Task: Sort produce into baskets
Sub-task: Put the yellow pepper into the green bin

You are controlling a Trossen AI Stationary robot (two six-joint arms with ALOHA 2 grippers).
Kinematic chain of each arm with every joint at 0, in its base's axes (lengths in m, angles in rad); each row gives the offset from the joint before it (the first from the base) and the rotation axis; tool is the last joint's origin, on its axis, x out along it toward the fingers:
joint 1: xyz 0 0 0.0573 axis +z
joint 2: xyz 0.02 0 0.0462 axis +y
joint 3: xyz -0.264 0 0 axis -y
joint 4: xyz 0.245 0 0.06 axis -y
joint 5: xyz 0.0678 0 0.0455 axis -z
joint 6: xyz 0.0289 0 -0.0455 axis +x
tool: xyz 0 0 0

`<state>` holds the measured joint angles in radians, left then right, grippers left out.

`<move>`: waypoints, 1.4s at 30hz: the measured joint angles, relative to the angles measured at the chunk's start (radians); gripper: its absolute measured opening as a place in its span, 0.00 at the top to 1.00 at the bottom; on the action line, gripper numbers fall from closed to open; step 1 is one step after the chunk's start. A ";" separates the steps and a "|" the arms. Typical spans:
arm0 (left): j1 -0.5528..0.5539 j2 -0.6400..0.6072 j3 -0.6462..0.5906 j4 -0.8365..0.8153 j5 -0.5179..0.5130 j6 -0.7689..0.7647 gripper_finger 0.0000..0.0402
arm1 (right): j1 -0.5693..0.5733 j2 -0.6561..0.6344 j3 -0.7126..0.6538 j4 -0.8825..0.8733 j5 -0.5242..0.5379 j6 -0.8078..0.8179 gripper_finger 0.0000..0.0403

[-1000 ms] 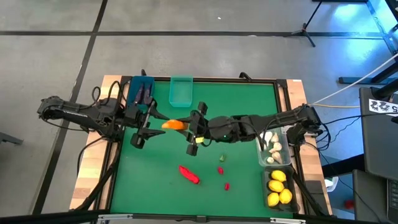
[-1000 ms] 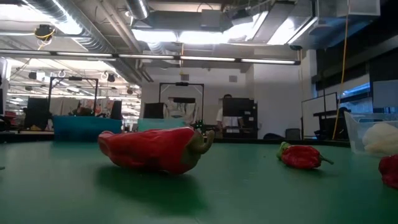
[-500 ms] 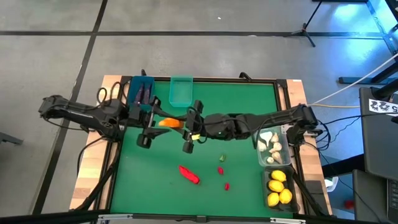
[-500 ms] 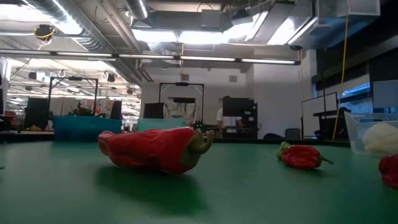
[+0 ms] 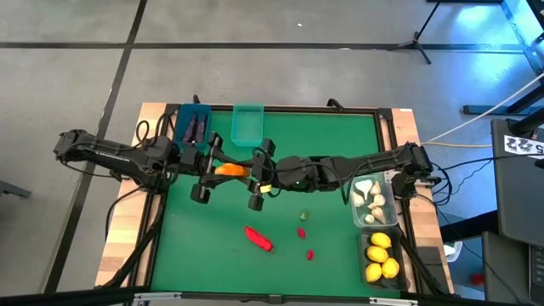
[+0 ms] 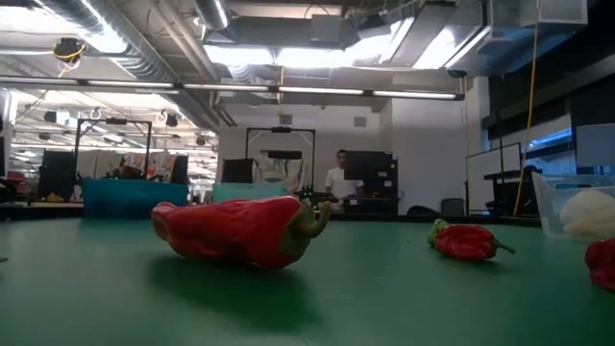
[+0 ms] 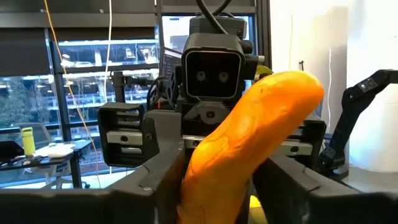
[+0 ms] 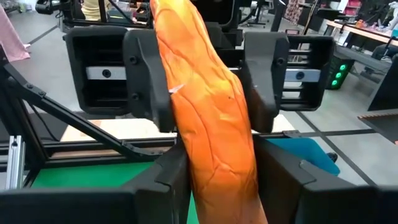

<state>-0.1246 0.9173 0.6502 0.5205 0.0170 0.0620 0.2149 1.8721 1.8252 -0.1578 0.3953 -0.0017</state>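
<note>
Pinching 1 carrot: L gripper & R gripper; 4 baskets, 4 lemons.

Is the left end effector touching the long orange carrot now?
Touching. In the left wrist view the left end effector has both dark fingers pressed against the long orange carrot, no gap visible.

You get even overhead light on the green worktop, soft short shadows under the arms. Blue glare hits the floor at the high view's top right corner. In the low view, ceiling strip lights blow out white; the red chili is sharp, room behind soft. Wrist views: the carrot sits too close, slightly blurred, bright windows behind.
</note>
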 joint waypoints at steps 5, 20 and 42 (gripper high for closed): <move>0.000 0.000 0.000 -0.002 0.000 0.019 0.69 | 0.001 0.000 0.000 0.000 -0.005 0.001 0.63; 0.013 -0.014 -0.002 -0.030 -0.045 0.045 0.71 | 0.000 -0.001 0.003 -0.079 0.031 0.053 0.63; 0.135 -0.025 0.002 -0.065 -0.143 0.077 0.70 | -0.006 -0.009 -0.002 -0.302 0.109 0.152 0.22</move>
<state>0.0105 0.8925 0.6518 0.4553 -0.1262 0.1390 0.2092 1.8628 1.8233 -0.4599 0.5045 0.1504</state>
